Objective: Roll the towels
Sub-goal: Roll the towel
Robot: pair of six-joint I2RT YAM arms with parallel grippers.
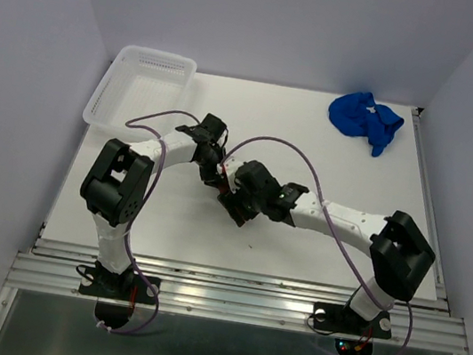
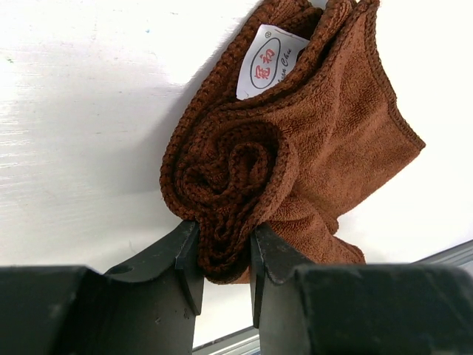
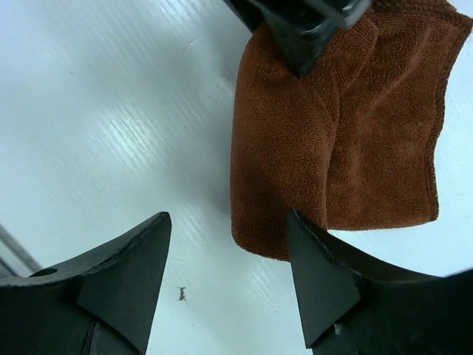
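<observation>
a: left gripper (image 2: 223, 238) is closest in view, pinched narrow on the rolled core of the rust-brown towel (image 2: 318, 148), white tag (image 2: 270, 63) showing above the roll.
b: right gripper (image 3: 228, 218)?
a: spread wide, holding nothing, at the towel's flat loose end. contact: can't tell.
b: how to finish the roll?
a: i'd wind the core tight while right pins the flat end so it can't drag.
b: positions?
a: brown one is on the arms' side of the white mesh basket (image 1: 110, 94), a bit right. blue towel (image 1: 365, 120) is well right of the basket, crumpled, unrolled.
</observation>
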